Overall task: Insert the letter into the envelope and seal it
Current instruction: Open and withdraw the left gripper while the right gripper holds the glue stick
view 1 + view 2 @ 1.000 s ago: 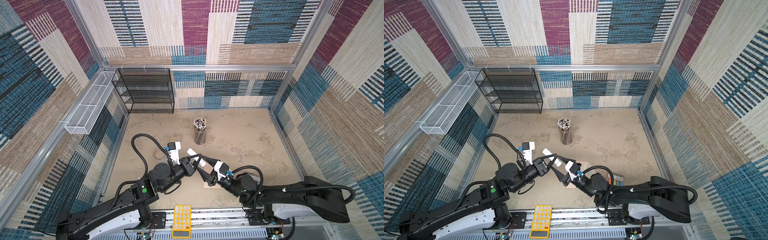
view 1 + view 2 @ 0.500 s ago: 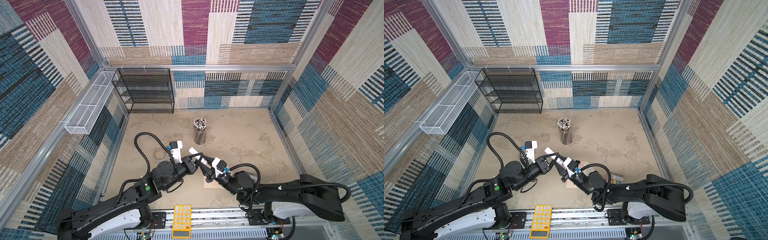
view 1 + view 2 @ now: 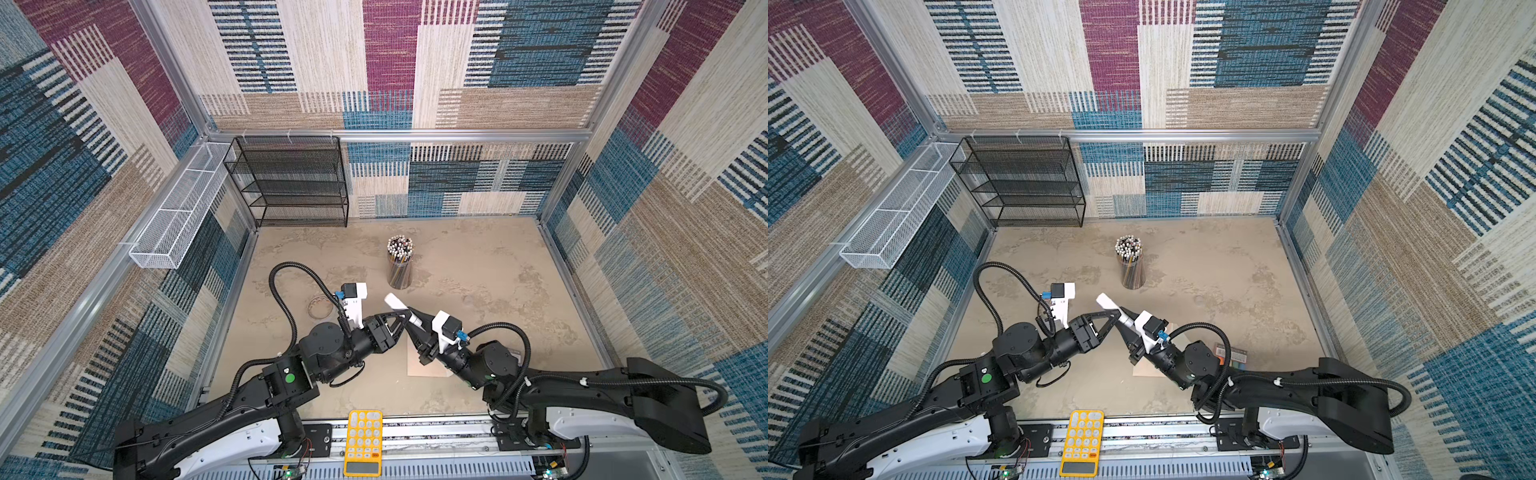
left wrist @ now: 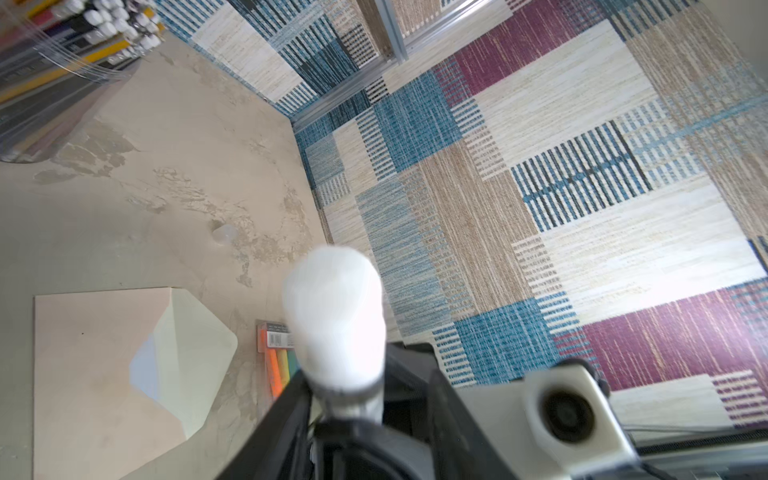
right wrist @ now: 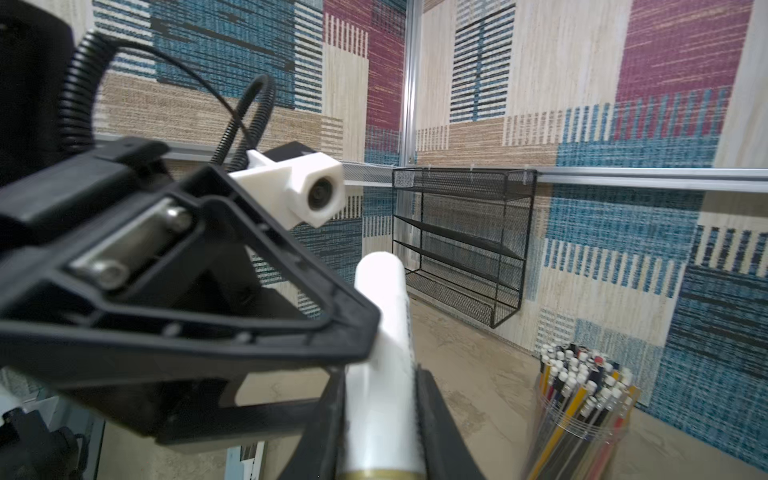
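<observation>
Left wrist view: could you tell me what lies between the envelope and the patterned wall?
A pack of coloured markers lies on the table there, just off the open flap of the envelope; the left wrist view shows it.

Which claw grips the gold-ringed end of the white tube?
The right claw, fingers either side of the white tube at its gold band; the left claw only meets it midway.

No writing anywhere is sharp enough to read.
</observation>
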